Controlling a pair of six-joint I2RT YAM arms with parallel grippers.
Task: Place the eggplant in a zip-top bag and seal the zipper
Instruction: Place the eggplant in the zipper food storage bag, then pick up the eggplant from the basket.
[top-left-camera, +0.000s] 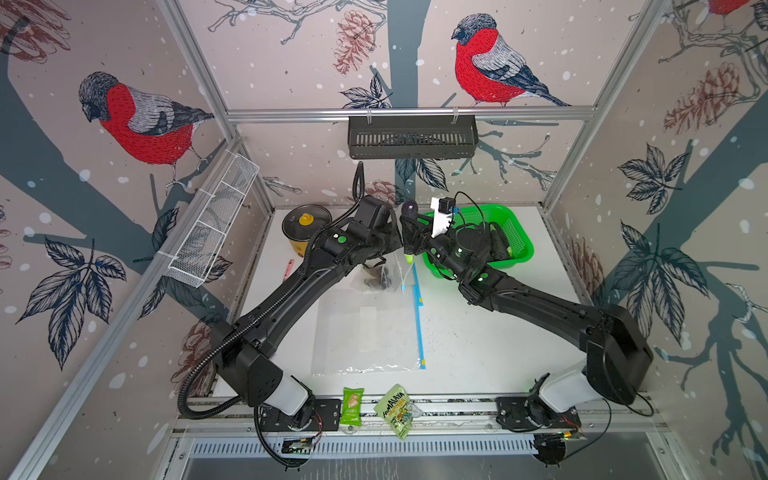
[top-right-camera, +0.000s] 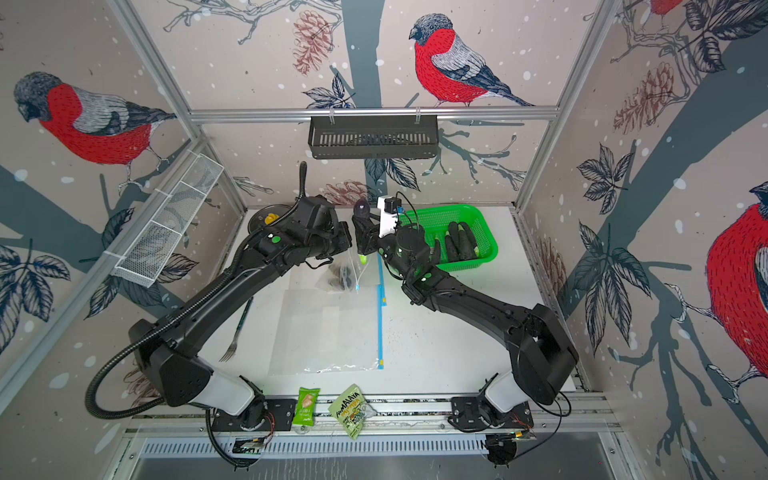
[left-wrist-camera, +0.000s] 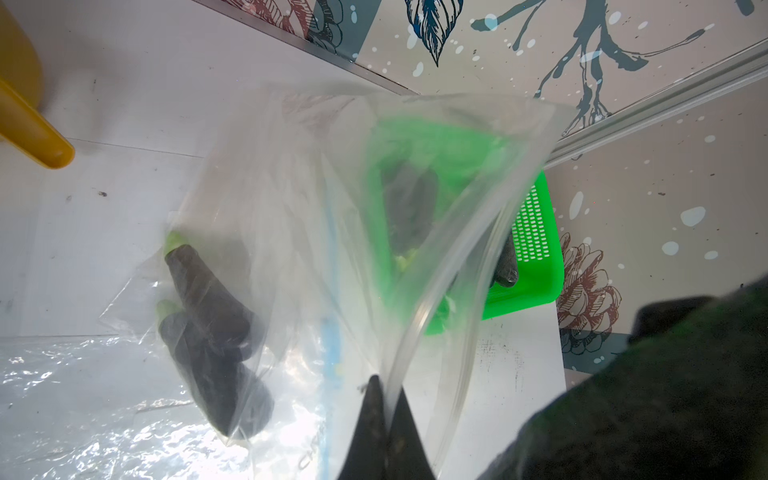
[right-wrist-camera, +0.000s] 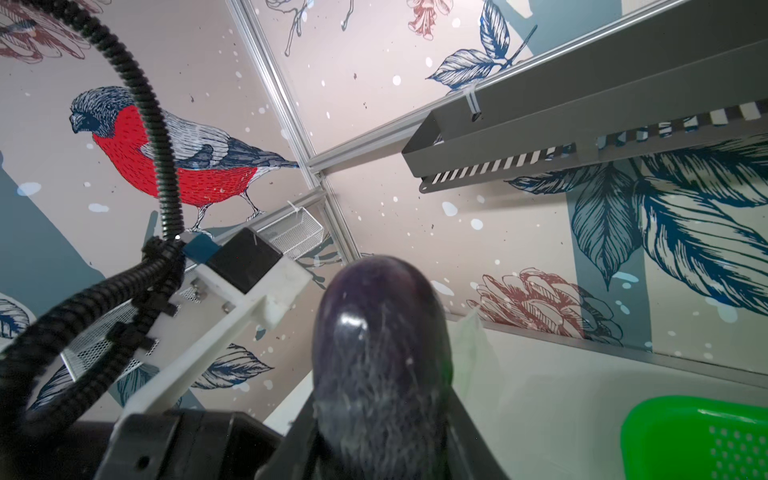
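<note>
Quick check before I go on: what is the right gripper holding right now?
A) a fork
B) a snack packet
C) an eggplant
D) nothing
C: the right gripper is clamped on a dark purple eggplant, whose rounded end sticks up out of the jaws in both top views.

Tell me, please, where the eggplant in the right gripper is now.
In both top views the eggplant stands clamped in the right gripper, raised between the green basket and the left gripper.
</note>
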